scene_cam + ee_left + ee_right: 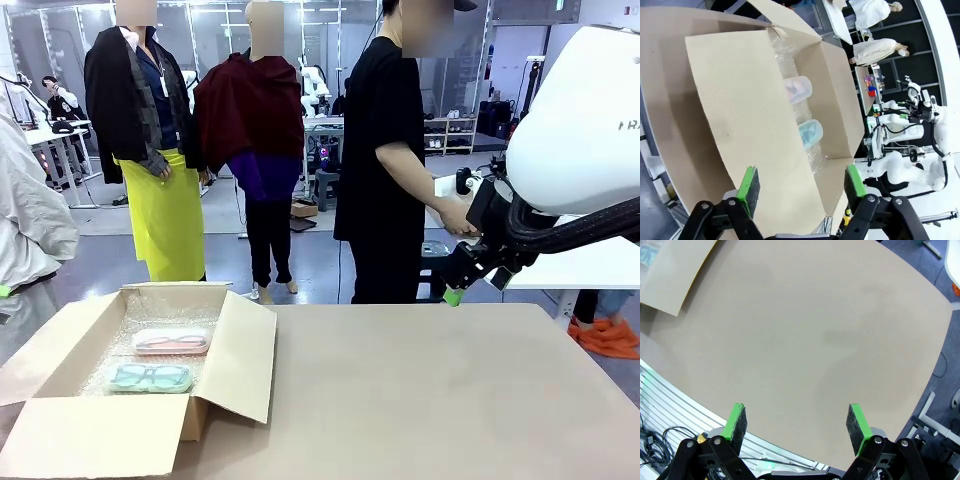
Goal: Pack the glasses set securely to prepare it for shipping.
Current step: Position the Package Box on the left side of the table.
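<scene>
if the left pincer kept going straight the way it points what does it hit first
Probably the cardboard box: the open left pincer looks down on its near flap, with the pink case and mint case on bubble wrap beyond. Depth is unclear.

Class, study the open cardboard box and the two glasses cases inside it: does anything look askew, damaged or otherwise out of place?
Nothing stands out. The pink case and mint green case lie flat, side by side, on bubble wrap inside the cardboard box, whose flaps stand open.
</scene>
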Tool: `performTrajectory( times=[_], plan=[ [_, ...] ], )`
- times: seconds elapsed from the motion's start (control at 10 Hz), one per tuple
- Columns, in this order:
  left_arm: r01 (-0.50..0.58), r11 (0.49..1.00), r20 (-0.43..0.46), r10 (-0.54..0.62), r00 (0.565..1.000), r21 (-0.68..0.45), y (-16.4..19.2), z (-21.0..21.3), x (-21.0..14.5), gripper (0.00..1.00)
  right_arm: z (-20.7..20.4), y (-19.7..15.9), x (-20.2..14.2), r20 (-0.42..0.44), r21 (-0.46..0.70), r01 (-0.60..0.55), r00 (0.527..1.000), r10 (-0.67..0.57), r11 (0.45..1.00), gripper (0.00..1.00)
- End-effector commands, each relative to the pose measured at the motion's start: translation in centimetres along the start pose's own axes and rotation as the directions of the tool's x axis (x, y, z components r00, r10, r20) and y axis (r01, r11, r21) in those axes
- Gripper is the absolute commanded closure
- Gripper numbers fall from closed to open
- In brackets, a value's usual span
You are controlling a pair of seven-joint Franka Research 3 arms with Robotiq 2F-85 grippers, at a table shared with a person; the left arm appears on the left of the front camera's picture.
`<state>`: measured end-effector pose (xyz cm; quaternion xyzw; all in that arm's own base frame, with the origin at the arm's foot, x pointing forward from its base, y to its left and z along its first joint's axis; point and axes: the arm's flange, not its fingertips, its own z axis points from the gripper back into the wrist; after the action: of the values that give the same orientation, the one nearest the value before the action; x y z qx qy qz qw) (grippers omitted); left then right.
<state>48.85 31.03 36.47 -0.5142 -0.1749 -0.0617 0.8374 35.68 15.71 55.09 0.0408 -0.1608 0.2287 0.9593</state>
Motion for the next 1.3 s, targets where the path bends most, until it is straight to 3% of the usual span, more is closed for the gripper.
performTrajectory(
  times=[0.0,0.5,0.6,0.7,0.8,0.9,1.0,1.2],
  plan=[
    [-0.013,1.000,-0.009,0.013,1.000,-0.023,0.5,0.6,0.8,0.14,0.0,0.0,0.1,0.010,-0.004,-0.018,1.000,0.018,1.000,0.00],
    [-0.001,1.000,-0.012,0.001,1.000,-0.004,0.9,0.0,0.6,0.14,0.0,0.0,0.1,0.010,-0.004,-0.018,1.000,0.018,1.000,0.00],
    [0.105,0.982,-0.047,-0.099,0.994,0.158,-3.1,0.5,2.8,0.14,0.0,0.0,0.1,0.010,-0.004,-0.018,1.000,0.018,1.000,0.00],
    [0.300,0.936,-0.052,-0.296,0.954,0.183,-9.6,0.9,4.2,0.14,0.0,0.0,0.1,0.010,-0.004,-0.018,1.000,0.018,1.000,0.00],
    [0.500,0.839,-0.123,-0.485,0.866,0.214,-16.1,-0.1,5.3,0.14,0.0,0.0,0.1,0.010,-0.004,-0.018,1.000,0.018,1.000,0.00],
    [0.627,0.743,-0.212,-0.591,0.779,0.234,-20.8,-2.1,5.7,0.14,0.0,0.0,0.1,0.010,-0.004,-0.018,1.000,0.018,1.000,0.00],
    [0.734,0.630,-0.301,-0.670,0.678,0.251,-24.9,-4.6,5.7,0.14,0.0,0.0,0.1,0.010,-0.004,-0.018,1.000,0.018,1.000,0.00],
    [0.880,0.444,-0.437,-0.766,0.471,0.171,-31.8,-9.6,4.3,0.14,0.0,0.0,0.1,0.010,-0.004,-0.018,1.000,0.018,1.000,0.00]
  ],
)
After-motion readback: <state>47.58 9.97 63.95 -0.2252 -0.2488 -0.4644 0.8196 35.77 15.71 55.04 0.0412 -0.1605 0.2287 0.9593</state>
